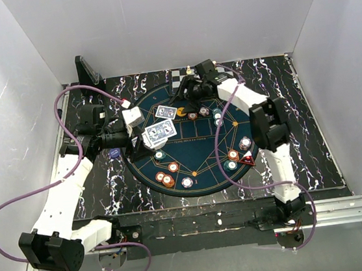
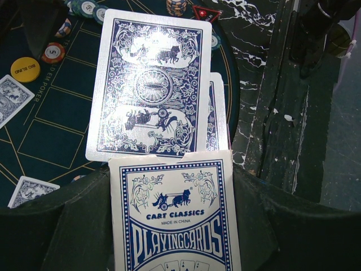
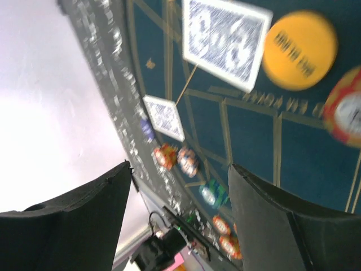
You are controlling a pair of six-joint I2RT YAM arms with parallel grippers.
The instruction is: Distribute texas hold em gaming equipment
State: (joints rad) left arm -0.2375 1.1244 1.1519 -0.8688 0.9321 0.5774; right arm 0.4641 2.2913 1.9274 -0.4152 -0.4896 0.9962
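left end effector (image 1: 143, 134) pinching a white-and-blue cardboard playing-card box (image 2: 175, 217), with blue-patterned-back playing cards (image 2: 149, 84) sticking out past it, held over the left side of the round dark-blue mat with gold lines (image 1: 201, 172). right end effector (image 1: 191, 82) at the far edge of the mat, fingers (image 3: 79, 214) spread, nothing between them in the right wrist view.

on the mat: one face-down blue-backed card (image 1: 165, 112) near the far side, beside a yellow disc marker (image 1: 182, 111); same pair shows blurred in the right wrist view, card (image 3: 225, 42) and disc (image 3: 299, 51) just beside each other. a second lone card (image 3: 163, 117) lies further along the mat there. small round poker chips in clusters: orange ones (image 1: 165, 178) at near left, a white one (image 1: 187, 182) near them, more chips (image 1: 238, 152) on the right with a red triangular marker (image 1: 247, 160) just beside. a few chips (image 1: 204, 113) sit near the right end effector.

black-and-white chessboard (image 1: 178, 80) at the far edge of the black marbled bench (image 1: 311, 133), partly hidden by the right arm. black stand (image 1: 87, 71) at far left corner. purple cables (image 1: 68, 122) loop over both arms.
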